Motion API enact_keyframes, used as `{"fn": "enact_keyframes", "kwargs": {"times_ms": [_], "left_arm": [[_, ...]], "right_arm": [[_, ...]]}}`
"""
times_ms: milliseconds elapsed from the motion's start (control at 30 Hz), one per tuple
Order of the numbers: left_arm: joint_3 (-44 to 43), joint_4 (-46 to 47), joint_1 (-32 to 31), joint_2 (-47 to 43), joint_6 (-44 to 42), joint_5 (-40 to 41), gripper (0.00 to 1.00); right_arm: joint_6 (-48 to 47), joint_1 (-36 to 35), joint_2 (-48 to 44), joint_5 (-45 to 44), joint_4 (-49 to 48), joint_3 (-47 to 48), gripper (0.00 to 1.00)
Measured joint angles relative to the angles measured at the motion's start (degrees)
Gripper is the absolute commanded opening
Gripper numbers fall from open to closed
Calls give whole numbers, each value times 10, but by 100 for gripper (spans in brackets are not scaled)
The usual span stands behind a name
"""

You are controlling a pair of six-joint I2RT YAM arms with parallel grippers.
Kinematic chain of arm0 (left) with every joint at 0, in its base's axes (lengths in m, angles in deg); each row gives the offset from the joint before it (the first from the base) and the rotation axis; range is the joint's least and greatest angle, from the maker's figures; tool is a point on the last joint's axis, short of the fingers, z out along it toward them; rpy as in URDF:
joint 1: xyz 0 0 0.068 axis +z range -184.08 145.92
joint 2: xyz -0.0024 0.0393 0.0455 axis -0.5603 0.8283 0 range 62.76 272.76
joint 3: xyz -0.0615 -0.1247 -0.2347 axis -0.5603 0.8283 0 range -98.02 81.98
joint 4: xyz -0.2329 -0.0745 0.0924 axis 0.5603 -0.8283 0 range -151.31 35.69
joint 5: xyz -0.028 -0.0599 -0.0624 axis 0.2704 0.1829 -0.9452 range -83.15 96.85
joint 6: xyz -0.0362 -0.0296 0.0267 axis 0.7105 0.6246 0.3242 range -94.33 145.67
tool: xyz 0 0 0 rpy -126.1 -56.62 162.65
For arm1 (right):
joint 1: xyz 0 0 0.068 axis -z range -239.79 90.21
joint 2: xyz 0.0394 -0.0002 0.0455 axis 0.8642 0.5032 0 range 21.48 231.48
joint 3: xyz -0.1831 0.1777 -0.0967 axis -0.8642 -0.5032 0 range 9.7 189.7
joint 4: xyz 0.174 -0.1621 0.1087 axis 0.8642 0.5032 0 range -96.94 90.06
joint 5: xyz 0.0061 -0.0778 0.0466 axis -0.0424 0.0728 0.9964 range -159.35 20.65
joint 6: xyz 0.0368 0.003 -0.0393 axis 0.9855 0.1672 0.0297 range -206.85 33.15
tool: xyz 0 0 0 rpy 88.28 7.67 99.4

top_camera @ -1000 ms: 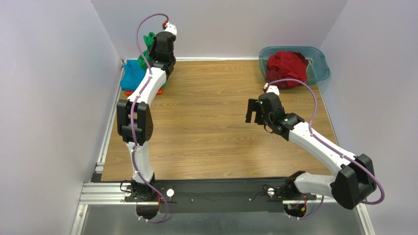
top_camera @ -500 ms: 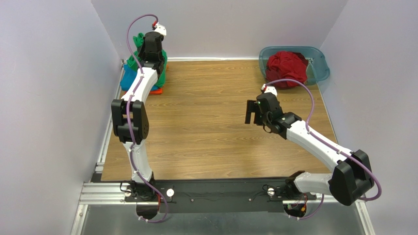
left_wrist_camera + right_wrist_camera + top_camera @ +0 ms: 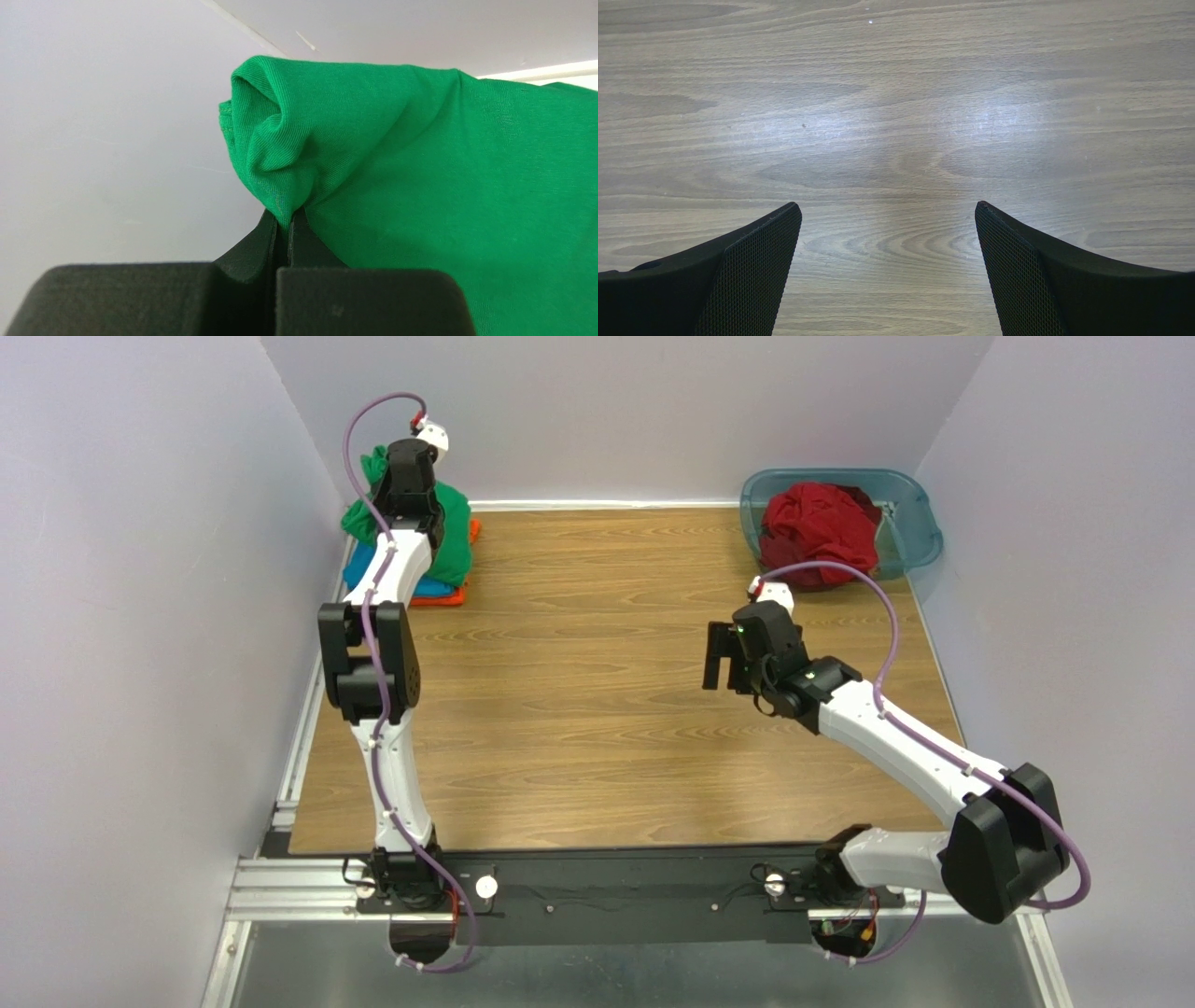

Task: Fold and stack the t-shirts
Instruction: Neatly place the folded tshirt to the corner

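At far-left corner, left gripper point(image 3: 288, 225) pinches green t-shirt point(image 3: 421, 175), seemingly aloft.

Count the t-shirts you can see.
4: green shirt pinched in the left hand, over teal-blue shirt and orange shirt, far left; dark red shirt in the tub. More may be hidden.

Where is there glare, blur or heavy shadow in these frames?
Right wrist: a pale sheen on the table, with the right gripper sharp. Left wrist: the green shirt is crisp and evenly lit, with shade only inside its fold; the left gripper reads near black. Top external: even light, soft shadows, no blur.
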Motion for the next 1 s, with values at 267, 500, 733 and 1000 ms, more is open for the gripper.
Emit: {"fn": "enact_keyframes", "kwargs": {"times_ms": [267,500,733,1000], "left_arm": [[-40,6,24,63,-11,-2,12],[-52,11,26,63,-5,0,56],[-45,2,27,52,21,3,98],[-18,-8,27,-20,45,-3,98]], "right_arm": [[0,0,-3,-20,1,-2,100],[0,0,-3,-26,2,-2,100],[0,1,-8,-26,4,-3,100],[0,1,-47,-26,5,-11,100]]}}
